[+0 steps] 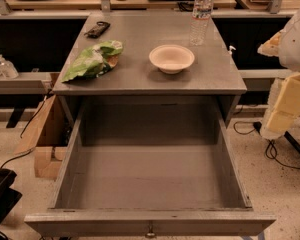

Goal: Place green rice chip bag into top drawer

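Green rice chip bag (94,60) lies flat on the left side of the desk (140,80), apart from the white bowl (171,58). Top drawer (150,184) stands fully open below. Gripper (271,45) sits at the right edge, off the desk; it is spread. Recommended: descend from above, pinch the crumpled middle, and steer clear of the bowl.

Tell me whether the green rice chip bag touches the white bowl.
Apart: camera view shows bare cabinet top between green rice chip bag and white bowl. End effector partly in view; arm at right edge.
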